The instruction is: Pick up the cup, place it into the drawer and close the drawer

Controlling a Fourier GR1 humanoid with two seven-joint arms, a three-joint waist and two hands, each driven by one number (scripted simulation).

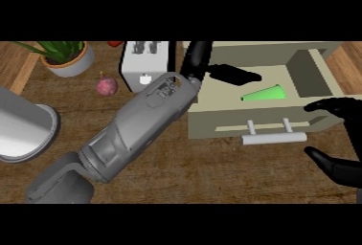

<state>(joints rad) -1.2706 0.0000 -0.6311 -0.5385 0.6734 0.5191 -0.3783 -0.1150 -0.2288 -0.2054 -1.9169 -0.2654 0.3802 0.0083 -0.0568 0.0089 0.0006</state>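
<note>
Inside the drawer [244, 120], green cup [265, 93] just beside left hand [230, 73]

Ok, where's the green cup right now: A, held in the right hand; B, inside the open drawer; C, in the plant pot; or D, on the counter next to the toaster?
B: the green cup lies inside the open drawer, with the left hand open beside it and not curled round it.
</note>
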